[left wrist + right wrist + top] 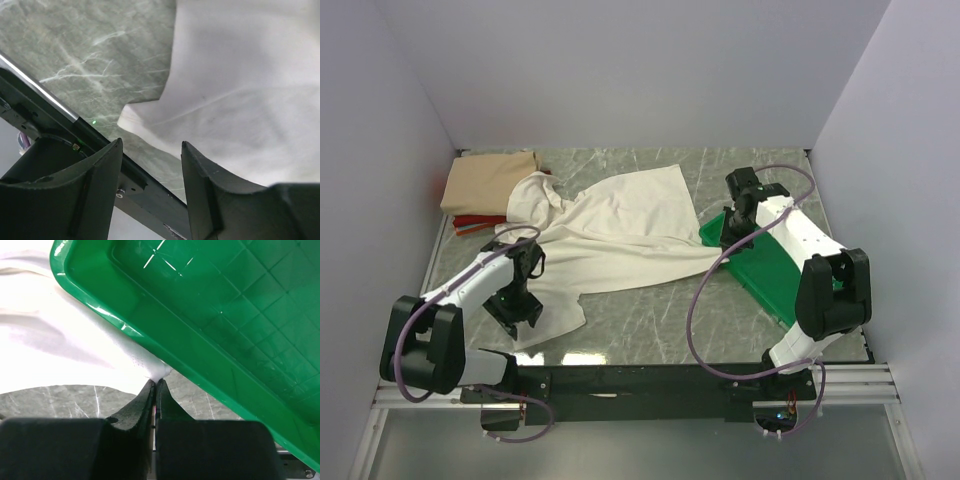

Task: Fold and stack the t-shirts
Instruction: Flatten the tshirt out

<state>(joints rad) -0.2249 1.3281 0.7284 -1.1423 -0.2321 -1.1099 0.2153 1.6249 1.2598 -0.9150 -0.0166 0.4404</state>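
The fingers [90, 190] of the left gripper [150, 165] are spread apart and empty, just over the near edge of the cream shirt [620, 235]. The right gripper [156, 385] is clamped on that shirt's corner beside the green tray [225, 315]. The shirt is spread across the middle of the table [650, 330]. A tan shirt [488, 180] is stacked on a red shirt [475, 222] at the far left corner. Flattening is judged to be in hand, and next the near hem must be gripped.
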